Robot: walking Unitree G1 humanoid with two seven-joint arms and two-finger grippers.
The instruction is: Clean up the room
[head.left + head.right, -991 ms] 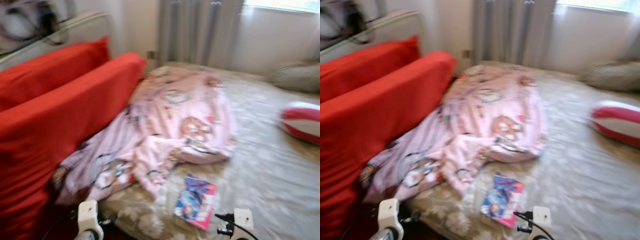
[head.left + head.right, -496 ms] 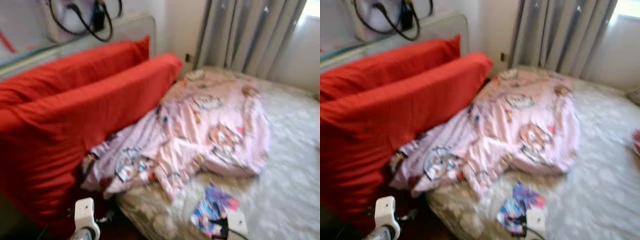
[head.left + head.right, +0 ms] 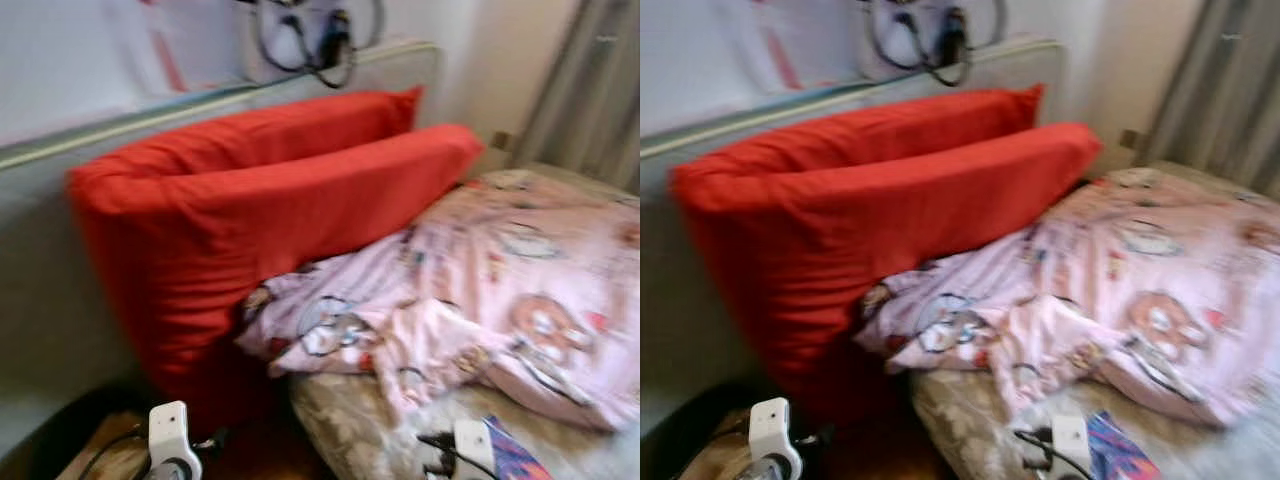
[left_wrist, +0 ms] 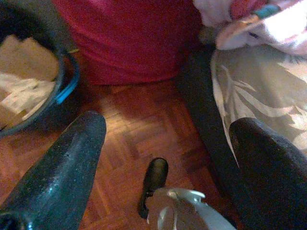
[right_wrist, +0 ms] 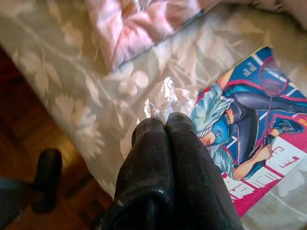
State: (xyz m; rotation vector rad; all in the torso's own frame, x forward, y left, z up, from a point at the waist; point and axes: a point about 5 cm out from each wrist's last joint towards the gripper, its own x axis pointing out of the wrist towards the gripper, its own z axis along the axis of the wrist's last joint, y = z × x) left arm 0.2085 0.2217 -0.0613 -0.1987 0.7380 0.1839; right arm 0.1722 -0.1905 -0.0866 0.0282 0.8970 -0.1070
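While my view has swung left since a second ago, the red cushions now sit centre. Right gripper: closed on a clear wrapper, over the bed beside a magazine. Left gripper: open, empty, near a bin, likely the wrapper's destination.

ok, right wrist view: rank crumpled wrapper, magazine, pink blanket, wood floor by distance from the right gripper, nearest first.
From the right gripper, jaws shut:
1. Crumpled wrapper, right at the tips, above the bedsheet.
2. Magazine, lying flat just beside.
3. Pink blanket, on the bed just beyond the tips.
4. Wood floor, well below the bed's edge.
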